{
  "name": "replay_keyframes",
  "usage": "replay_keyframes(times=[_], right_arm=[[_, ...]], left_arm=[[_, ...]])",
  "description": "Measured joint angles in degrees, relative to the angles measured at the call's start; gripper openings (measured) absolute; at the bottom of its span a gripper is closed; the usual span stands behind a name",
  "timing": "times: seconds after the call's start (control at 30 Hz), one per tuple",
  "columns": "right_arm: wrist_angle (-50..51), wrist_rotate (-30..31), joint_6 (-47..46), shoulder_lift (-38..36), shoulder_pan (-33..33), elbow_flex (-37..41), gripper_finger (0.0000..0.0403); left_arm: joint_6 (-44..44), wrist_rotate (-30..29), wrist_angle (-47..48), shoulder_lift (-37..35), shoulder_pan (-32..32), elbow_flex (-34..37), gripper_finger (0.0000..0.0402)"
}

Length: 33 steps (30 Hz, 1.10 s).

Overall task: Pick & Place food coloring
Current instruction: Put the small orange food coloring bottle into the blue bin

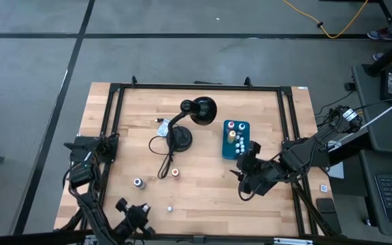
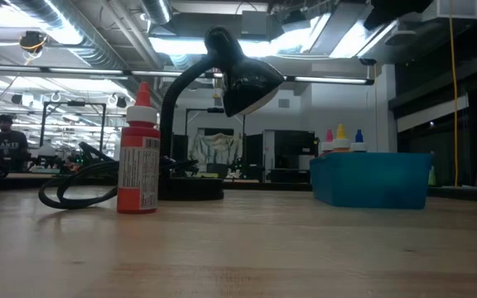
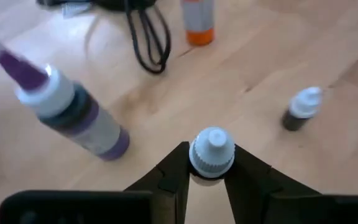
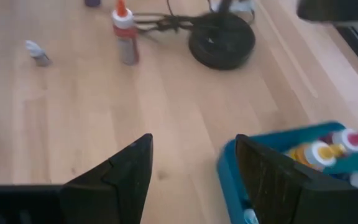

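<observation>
My left gripper (image 3: 211,169), at the table's near left (image 1: 141,212), is shut on a small food coloring bottle with a white ribbed cap (image 3: 211,149). Three more bottles stand on the wood nearby: a purple one (image 3: 67,112) (image 1: 138,182), a red-orange one (image 3: 197,22) (image 1: 175,173) (image 2: 139,153), and a tiny white-capped dark one (image 3: 300,111) (image 1: 169,208). The teal box (image 1: 235,139) (image 4: 278,155) holds several bottles (image 4: 325,149). My right gripper (image 4: 194,168) (image 1: 247,170) hangs open just near of the box, touching nothing. My left gripper pinches the bottle between its two fingertips (image 3: 176,168), right at and under the white cap's lower rim (image 3: 211,167). The cap stands up out of the fingers. The fingers hide the bottle's body, but it is clear of the table.
A black desk lamp (image 1: 197,110) stands on its round base (image 1: 180,139) mid-table, and its cord (image 1: 162,160) loops toward the red-orange bottle. Black frame rails (image 1: 114,122) border the tabletop. Bare wood lies between the loose bottles and the teal box.
</observation>
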<state>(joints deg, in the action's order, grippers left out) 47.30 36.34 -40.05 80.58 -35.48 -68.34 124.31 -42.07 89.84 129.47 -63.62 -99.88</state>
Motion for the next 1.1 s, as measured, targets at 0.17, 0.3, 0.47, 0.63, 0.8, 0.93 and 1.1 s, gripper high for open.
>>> replay_keyframes(times=[0.17, 0.3, 0.47, 0.63, 0.8, 0.93, 1.1], right_arm=[[-7.38, -1.93, 7.46, 0.0, -0.02, 0.02, 0.0228], [-13.6, -3.29, 12.17, 0.0, 0.01, 0.0, 0.0228], [-17.19, -6.34, 13.43, 0.0, 0.7, 0.0, 0.0228], [-20.18, -7.99, 14.62, 0.0, 1.26, 0.0, 0.0228], [-26.76, -8.16, 19.87, 0.0, 1.76, 0.0, 0.0228], [-33.38, -8.15, 24.81, 0.0, 2.95, 0.0, 0.0228], [-39.84, -8.06, 30.16, 0.0, 5.16, 0.0, 0.0228]], left_arm=[[-13.09, -0.13, -0.02, -1.67, 1.09, -6.84, 0.0074], [-23.1, -0.42, 0.01, -4.25, 2.99, -11.04, 0.0073], [-35.86, 0.76, 0.06, -8.37, 5.99, -14.91, 0.0074], [-48.32, 3.0, -0.02, -13.56, 10.19, -16.61, 0.0074], [-61.27, 6.34, -1.98, -18.31, 15.74, -17.52, 0.0074], [-72.19, 7.92, -6.19, -21.66, 20.9, -17.54, 0.0073], [-84.62, 12.43, -12.41, -24.28, 27.35, -17.54, 0.0074]])
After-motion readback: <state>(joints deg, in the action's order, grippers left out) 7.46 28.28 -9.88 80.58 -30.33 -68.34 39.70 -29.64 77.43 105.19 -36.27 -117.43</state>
